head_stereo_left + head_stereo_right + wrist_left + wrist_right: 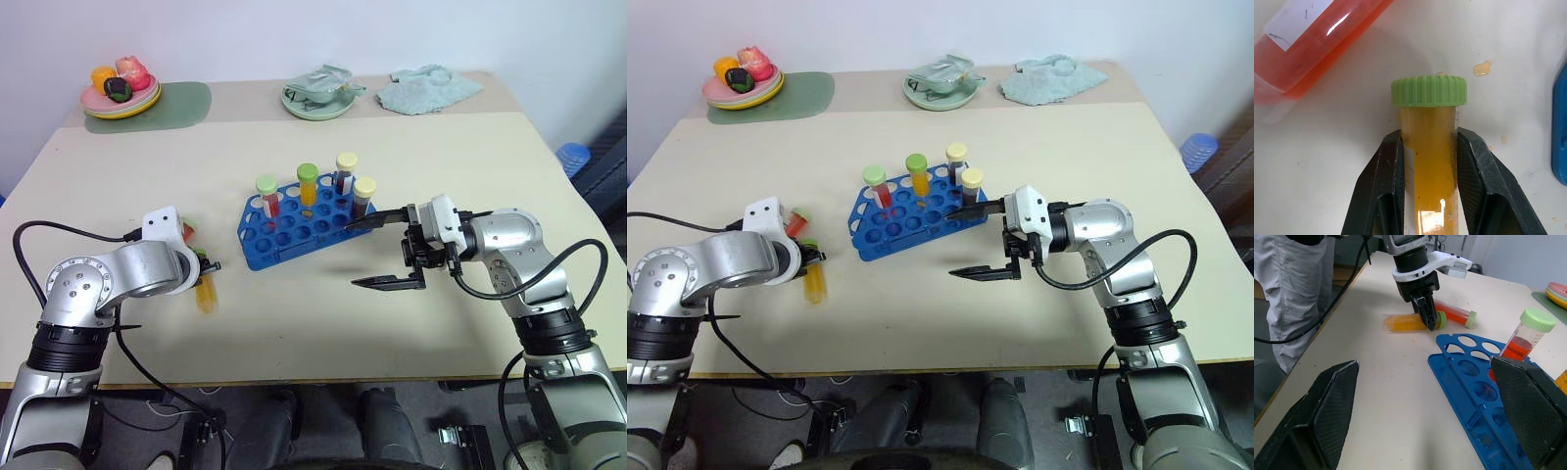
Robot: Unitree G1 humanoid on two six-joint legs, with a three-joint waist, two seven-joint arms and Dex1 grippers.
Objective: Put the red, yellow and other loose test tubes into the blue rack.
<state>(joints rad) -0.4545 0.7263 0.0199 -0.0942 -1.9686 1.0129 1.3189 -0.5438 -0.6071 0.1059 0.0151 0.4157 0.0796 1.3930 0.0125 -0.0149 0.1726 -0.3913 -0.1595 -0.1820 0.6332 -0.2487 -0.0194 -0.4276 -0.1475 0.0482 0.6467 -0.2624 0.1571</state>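
Two tubes lie loose: our left gripper [1427, 196] clamps the yellow tube [1429, 161], right gripper [387, 250] wide; next, lift toward the blue rack [294, 230].

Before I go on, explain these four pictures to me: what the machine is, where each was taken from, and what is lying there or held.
It is a two-armed humanoid robot at a table. The two wide pictures come from the cameras in its head, looking down over both arms. The two close ones come from cameras on its wrists, looking along each pincer's black fingers.

On the table stands a blue rack with four capped tubes upright in it. At the far edge are a plate of toy food, a dish and a cloth.

The left pincer is shut on a yellow tube with a green cap, lying on the table. A red tube lies loose beside it. The right pincer is open and empty, near the rack.
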